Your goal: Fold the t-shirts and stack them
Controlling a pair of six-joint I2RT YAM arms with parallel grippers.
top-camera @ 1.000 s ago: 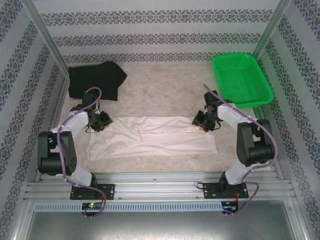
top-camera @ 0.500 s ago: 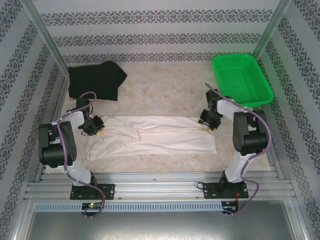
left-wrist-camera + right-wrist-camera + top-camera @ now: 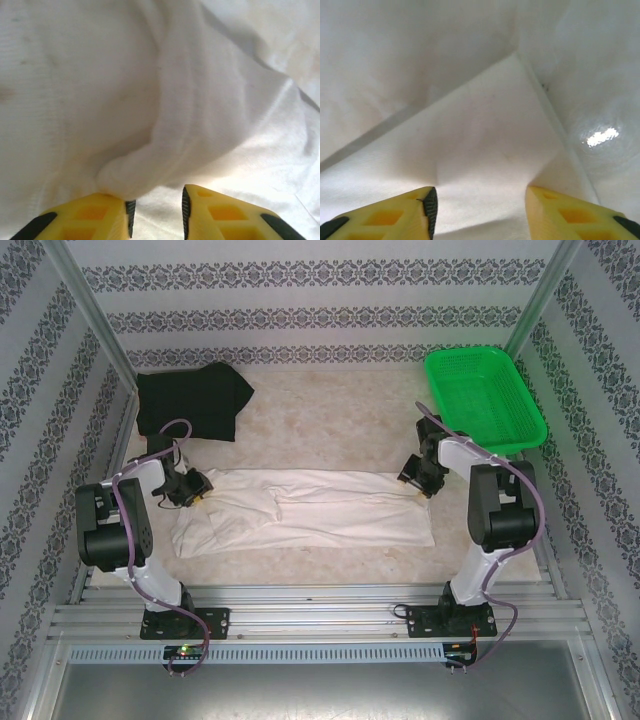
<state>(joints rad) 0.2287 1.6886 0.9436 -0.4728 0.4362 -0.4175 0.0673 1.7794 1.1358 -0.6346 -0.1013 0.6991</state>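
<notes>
The cream t-shirt [image 3: 300,512] lies flat on the table [image 3: 330,425], near the front, between the two arms. It is a long band running from left to right, so it seems to be folded once along its length. The black t-shirt [image 3: 190,405] lies flat in the far left corner, well apart from it. The green basket [image 3: 485,400] is in the far right corner.

The left pincer [image 3: 196,487] is down at the far left corner of the cream shirt. Its jaws stand a little way apart, and nothing is pinched between them. A soft lump of cloth touches the tip of one finger. The right pincer [image 3: 416,478] is down at the far right corner. Its jaws are wide apart and hold nothing. Flat cloth lies under them.

Both pincers look free of the shirt, so this fold is likely done, and the band needs to be folded shorter next. To do that well, both arms should go straight up first, so the fingers do not drag the cloth. The left one needs the most care, because the lump by its finger could catch and pull the fold open. For the next fold, each pincer should bite through all the layers, not just the top one. The two should move at the same speed so the edges line up.
</notes>
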